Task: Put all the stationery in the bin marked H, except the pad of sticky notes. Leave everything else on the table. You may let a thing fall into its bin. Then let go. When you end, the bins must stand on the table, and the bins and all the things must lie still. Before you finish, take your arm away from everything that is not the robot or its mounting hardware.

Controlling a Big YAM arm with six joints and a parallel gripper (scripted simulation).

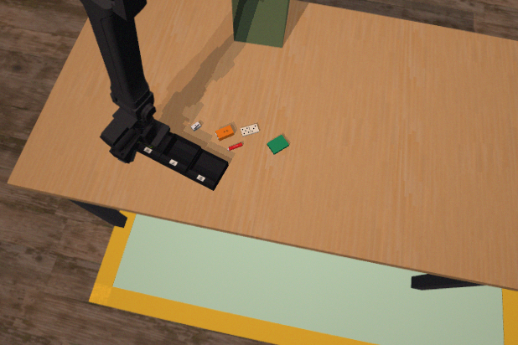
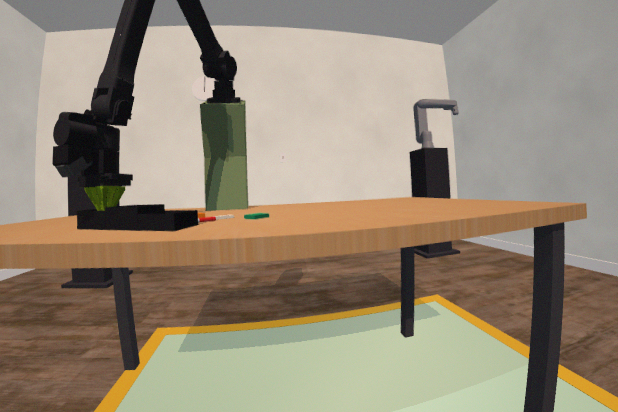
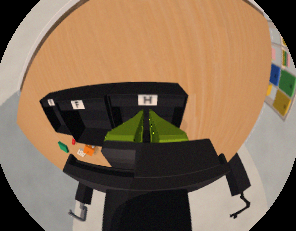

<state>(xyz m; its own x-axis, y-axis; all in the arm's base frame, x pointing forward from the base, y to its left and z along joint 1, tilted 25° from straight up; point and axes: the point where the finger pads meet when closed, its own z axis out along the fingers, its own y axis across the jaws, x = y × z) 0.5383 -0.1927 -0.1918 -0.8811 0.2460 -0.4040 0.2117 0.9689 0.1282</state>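
Claw over the end bin

The claw (image 2: 104, 203) hung nearly shut, seemingly empty, above the bin row (image 1: 184, 162). Beside it, red pen (image 1: 235, 146), orange sharpener (image 1: 225, 131) and white eraser (image 1: 195, 126) lay unsorted on the worktop (image 1: 377, 132).

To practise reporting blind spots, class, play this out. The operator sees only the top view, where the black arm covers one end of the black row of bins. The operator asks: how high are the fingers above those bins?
Observer: In the exterior view the green fingers point straight down, with their tips about level with the rim of the black row of bins.
Operator: Open or closed?
Observer: The wrist view shows them shut together, with nothing visible between them.
Operator: Which bin is below them?
Observer: The end one. Its white label shows in the wrist view and reads H.
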